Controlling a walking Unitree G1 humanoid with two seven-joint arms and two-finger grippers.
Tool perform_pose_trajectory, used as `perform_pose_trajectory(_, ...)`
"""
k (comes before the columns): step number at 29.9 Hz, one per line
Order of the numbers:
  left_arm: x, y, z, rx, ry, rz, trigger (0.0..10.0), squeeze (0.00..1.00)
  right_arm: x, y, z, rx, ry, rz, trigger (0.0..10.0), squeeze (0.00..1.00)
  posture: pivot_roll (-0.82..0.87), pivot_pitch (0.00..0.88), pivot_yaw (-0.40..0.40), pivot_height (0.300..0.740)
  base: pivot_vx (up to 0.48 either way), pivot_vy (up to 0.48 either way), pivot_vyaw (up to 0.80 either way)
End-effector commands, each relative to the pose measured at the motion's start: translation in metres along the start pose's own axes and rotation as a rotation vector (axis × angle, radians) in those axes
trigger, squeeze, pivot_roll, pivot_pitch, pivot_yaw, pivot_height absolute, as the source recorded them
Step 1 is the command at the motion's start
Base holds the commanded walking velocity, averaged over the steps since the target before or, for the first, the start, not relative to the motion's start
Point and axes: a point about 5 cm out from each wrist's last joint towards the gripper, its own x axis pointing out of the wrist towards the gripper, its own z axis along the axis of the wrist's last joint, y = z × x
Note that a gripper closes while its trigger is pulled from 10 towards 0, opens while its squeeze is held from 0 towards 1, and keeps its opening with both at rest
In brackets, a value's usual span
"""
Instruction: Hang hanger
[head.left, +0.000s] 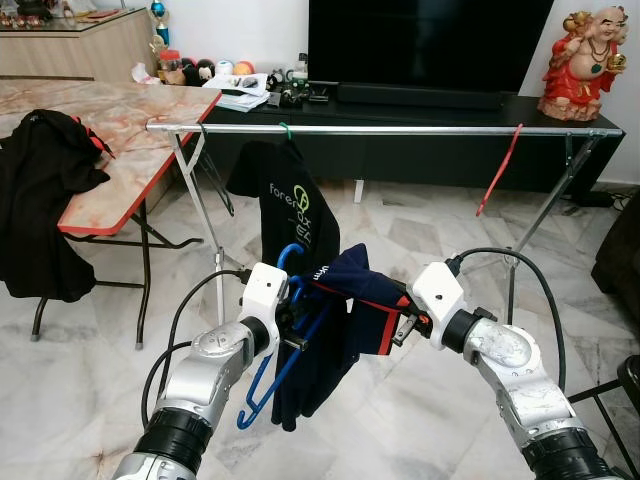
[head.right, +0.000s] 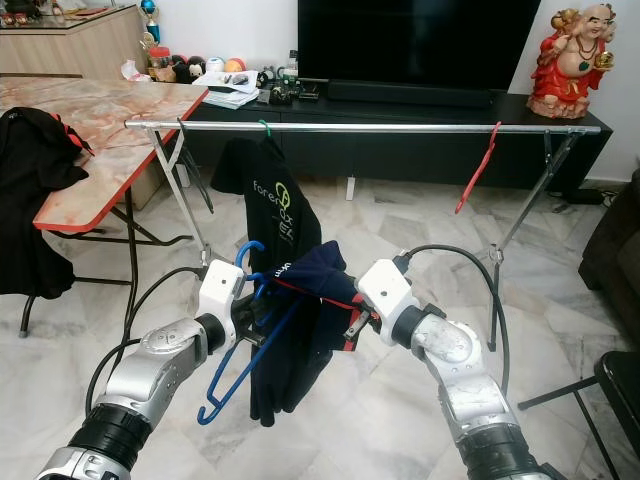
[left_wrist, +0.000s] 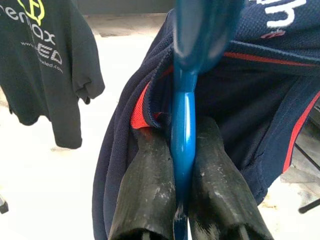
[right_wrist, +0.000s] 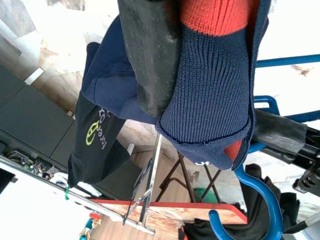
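Two tools are busy: my left tool (head.left: 292, 322) clamps the blue hanger (head.left: 268, 385) below the rail (head.left: 400, 130), my right tool (head.left: 405, 328) seemingly pinches the navy shirt (head.left: 345, 320) half-draped on it, so dressing and hanging remain.

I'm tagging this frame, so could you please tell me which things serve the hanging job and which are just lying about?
Job: blue plastic hanger, navy red-trimmed shirt, silver metal rail, left end effector, right end effector.
Lying about: hung black T-shirt, red hanger, marble-top table, red figurine.
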Motion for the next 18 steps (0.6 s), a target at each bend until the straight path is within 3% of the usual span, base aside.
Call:
perform_pose_trajectory(1,0.001,0.003,0.014,0.011,-0.054,0.013,10.0,0.0,0.0,-0.004,0.004,-0.02,-0.011,-0.012,10.0,0.0,0.05,0.0,-0.015,0.74,0.0,0.0,0.0)
perform_pose_trajectory(2,0.002,0.002,0.014,0.009,-0.055,0.012,10.0,0.0,0.001,-0.008,0.001,-0.018,0.005,-0.063,10.0,0.0,0.05,0.0,-0.015,0.74,0.0,0.0,0.0)
perform_pose_trajectory(4,-0.01,-0.036,0.011,0.019,-0.05,-0.357,10.0,0.0,0.024,0.001,0.021,-0.036,-0.07,-0.028,10.0,0.0,0.06,0.005,-0.018,0.74,0.0,0.0,0.0)
perform_pose_trajectory(5,-0.012,-0.042,0.01,0.02,-0.047,-0.407,10.0,0.0,0.026,0.002,0.024,-0.041,-0.078,-0.019,10.0,0.0,0.06,0.005,-0.018,0.74,0.0,0.0,0.0)
perform_pose_trajectory(14,-0.02,-0.05,0.007,0.026,-0.01,-0.505,10.0,0.0,0.03,-0.001,0.027,-0.04,-0.074,-0.039,10.0,0.0,0.06,0.004,-0.019,0.74,0.0,0.0,0.0)
perform_pose_trajectory(18,-0.02,-0.049,0.009,0.022,-0.021,-0.484,10.0,0.0,0.034,0.006,0.033,-0.028,-0.108,0.034,10.0,0.0,0.06,0.005,-0.02,0.74,0.0,0.0,0.0)
